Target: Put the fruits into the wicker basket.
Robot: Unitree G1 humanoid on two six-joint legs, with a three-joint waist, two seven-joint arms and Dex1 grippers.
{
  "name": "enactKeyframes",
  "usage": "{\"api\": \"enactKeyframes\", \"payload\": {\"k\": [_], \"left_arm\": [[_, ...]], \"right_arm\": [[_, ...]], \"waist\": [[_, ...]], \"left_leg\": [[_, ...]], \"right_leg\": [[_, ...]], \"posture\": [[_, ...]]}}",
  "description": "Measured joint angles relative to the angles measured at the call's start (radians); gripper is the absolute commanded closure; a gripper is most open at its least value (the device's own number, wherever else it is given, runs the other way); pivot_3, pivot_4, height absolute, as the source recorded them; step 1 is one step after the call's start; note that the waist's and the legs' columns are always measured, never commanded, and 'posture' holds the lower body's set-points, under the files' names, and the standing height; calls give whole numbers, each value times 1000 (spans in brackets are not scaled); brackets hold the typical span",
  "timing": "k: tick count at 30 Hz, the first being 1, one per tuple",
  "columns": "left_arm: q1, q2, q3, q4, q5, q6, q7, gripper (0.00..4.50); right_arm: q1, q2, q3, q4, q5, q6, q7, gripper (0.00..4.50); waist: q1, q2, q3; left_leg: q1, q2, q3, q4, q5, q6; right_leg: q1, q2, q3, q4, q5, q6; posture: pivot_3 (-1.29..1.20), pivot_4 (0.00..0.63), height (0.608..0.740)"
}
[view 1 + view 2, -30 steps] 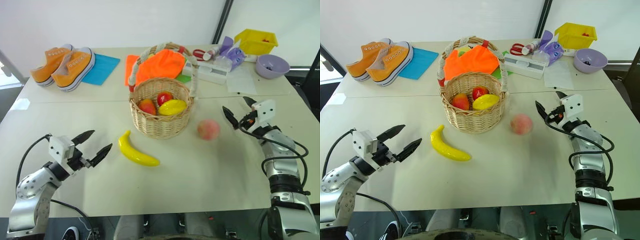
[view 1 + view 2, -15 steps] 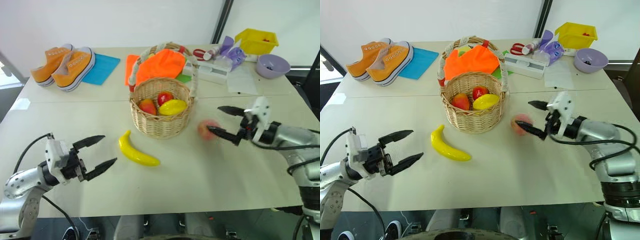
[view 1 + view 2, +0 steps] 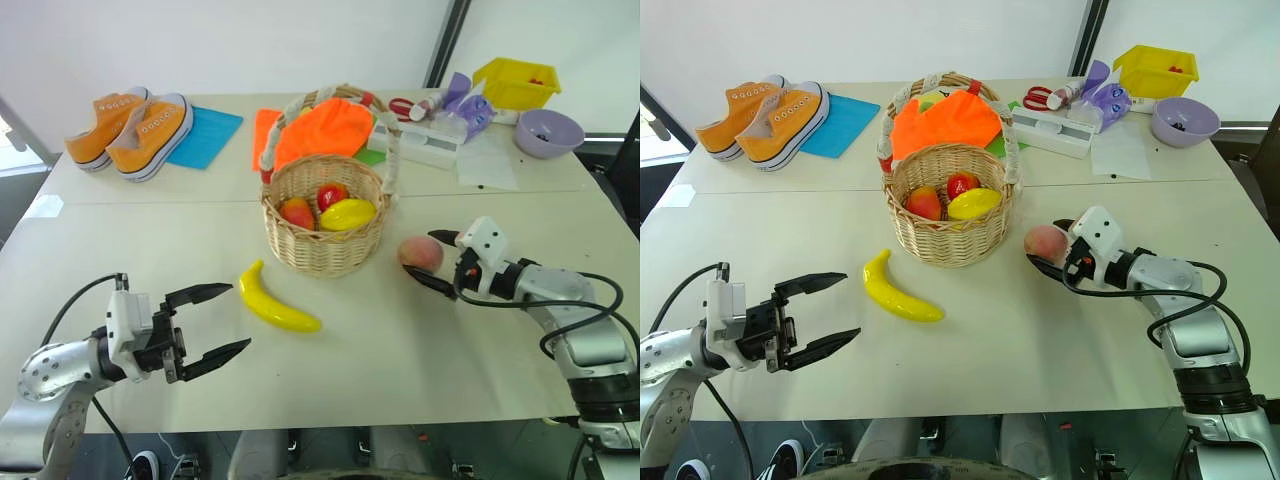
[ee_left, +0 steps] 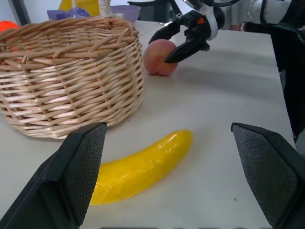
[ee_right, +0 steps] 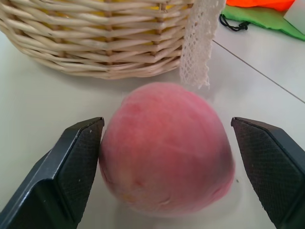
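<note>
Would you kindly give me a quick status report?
Both grippers open: right gripper straddling peach, left gripper facing banana. Three fruits in wicker basket. Nothing blocking.

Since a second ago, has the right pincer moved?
Yes. The right pincer has swung in toward the wicker basket and now stands open around the peach, which sits where it was on the table.
</note>
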Motion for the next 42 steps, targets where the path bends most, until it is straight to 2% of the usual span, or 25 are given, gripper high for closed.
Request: {"api": "enactKeyframes", "payload": {"k": [1,5,6,11,15,17,20,22,25,30,33,35,36,42], "left_arm": [[0,-2,-3,0,0,0,1,0],[0,-3,-8,-3,0,0,3,0],[1,-3,-9,-5,0,0,4,0],[-9,-19,-9,-5,0,0,28,0],[-26,-38,9,1,-21,12,73,0],[-27,-40,9,4,-21,19,86,0],[-35,-68,8,8,-18,19,124,0],[-44,-86,8,21,-15,21,167,0],[-50,-108,16,24,-12,23,222,0],[-17,-133,12,9,5,21,276,0],[-3,-139,8,-18,4,22,292,0],[1,-140,5,-32,4,22,296,0],[4,-140,5,-37,4,22,299,0],[38,-127,5,-50,4,54,330,0]], "right_arm": [[0,3,5,7,-1,3,-1,50],[-13,20,6,18,14,56,-1,1240],[-13,24,-1,18,22,68,-2,1418],[-4,23,-25,-4,74,111,23,1457],[52,-73,-75,-192,291,258,176,1457],[-1,-91,-110,-277,396,336,190,1457],[-157,-12,-94,-337,438,367,109,1457],[-254,94,-44,-334,409,356,26,1457],[-345,188,48,-286,302,294,-65,1457],[-404,241,159,-88,94,142,-120,1457],[-428,267,184,6,28,74,-123,1457],[-430,281,185,39,11,51,-117,433],[-431,287,185,47,8,44,-114,124],[-411,291,128,-20,127,89,-30,30]], "waist": [[0,0,0],[-1,0,0],[-1,0,0],[0,0,0],[2,1,1],[-8,0,1],[-20,-1,1],[-24,-1,1],[-20,-1,1],[-18,-2,0],[-24,-2,1],[-24,-2,1],[-24,-2,1],[-24,-2,1]], "left_leg": [[0,0,0,0,0,0],[0,0,0,0,0,0],[0,0,0,0,0,0],[0,0,0,0,0,0],[0,0,0,0,-1,1],[1,1,0,0,-1,1],[2,1,0,0,-1,1],[1,1,1,0,-1,1],[0,1,1,0,0,1],[0,-3,2,0,-1,2],[0,-2,2,0,-1,2],[0,-2,2,0,-1,2],[0,-2,2,0,-1,2],[0,-2,1,0,-1,2]], "right_leg": [[0,0,0,0,0,0],[0,0,0,0,0,0],[0,0,0,0,0,0],[0,0,0,0,0,0],[0,0,0,0,1,2],[0,0,0,0,1,1],[0,0,0,0,0,0],[-1,0,0,1,1,1],[-1,0,-1,1,2,3],[-1,-4,-1,0,2,3],[-1,-3,-1,1,3,3],[-2,-3,-1,1,3,4],[-2,-3,-1,1,3,4],[-2,-3,-1,1,3,4]], "posture": [[0,150,740],[0,150,740],[0,150,740],[0,150,740],[0,150,740],[0,150,740],[0,150,740],[0,150,740],[0,150,740],[0,150,740],[0,150,740],[0,150,740],[0,150,740],[0,150,740]]}}
